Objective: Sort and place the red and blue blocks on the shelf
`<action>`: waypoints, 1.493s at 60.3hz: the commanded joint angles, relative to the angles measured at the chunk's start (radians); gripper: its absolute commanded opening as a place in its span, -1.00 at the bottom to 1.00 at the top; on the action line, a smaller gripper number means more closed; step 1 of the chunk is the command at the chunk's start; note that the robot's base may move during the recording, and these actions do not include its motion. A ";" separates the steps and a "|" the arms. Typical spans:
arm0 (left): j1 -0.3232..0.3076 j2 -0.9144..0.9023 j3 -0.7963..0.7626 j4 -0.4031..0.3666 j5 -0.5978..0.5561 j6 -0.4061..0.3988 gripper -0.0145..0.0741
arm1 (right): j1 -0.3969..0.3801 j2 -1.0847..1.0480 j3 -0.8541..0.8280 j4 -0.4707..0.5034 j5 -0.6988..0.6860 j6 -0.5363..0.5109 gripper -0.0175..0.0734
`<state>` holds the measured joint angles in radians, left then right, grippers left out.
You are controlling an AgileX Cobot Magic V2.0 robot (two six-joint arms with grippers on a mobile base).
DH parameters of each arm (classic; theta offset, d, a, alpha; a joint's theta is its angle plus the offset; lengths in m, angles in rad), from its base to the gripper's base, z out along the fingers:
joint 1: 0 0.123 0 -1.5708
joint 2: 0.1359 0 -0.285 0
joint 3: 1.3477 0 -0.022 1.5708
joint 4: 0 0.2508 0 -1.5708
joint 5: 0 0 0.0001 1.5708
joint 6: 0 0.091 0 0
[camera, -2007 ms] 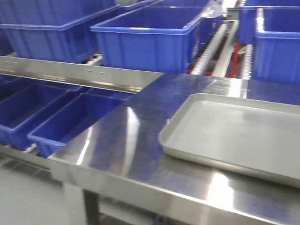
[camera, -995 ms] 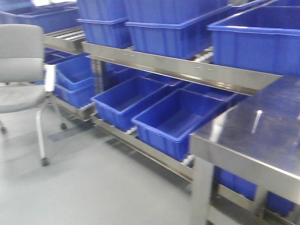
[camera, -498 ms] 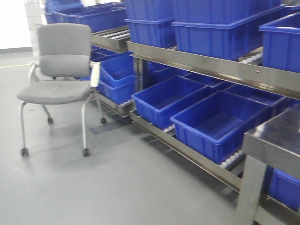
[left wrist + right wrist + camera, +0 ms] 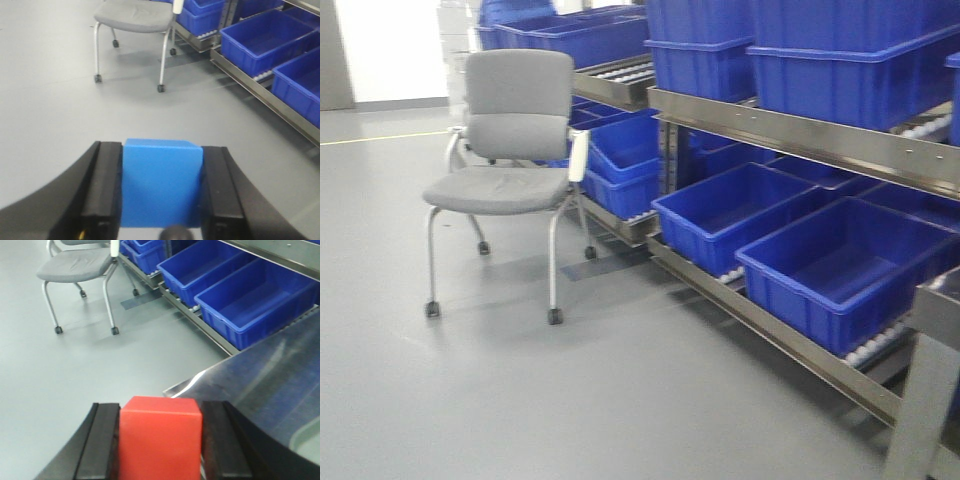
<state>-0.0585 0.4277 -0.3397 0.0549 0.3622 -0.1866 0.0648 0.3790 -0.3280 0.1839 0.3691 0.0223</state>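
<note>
Left tool (image 4: 161, 146) pinching blue block (image 4: 161, 187), right tool (image 4: 160, 404) red block (image 4: 160, 442), cropped

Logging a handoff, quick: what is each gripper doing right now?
Left gripper: shut on the small matte bright blue cube.
Right gripper: shut on the small matte bright red cube.
</note>
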 commanded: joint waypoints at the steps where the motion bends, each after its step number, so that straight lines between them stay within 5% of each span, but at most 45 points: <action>1: 0.002 0.003 -0.027 0.002 -0.087 -0.002 -0.39 | -0.006 0.004 -0.030 -0.005 -0.087 -0.005 -0.49; 90: 0.002 0.003 -0.027 0.002 -0.087 -0.002 -0.39 | -0.006 0.004 -0.030 -0.005 -0.087 -0.005 -0.49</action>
<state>-0.0585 0.4277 -0.3397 0.0549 0.3622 -0.1866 0.0648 0.3790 -0.3280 0.1839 0.3691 0.0223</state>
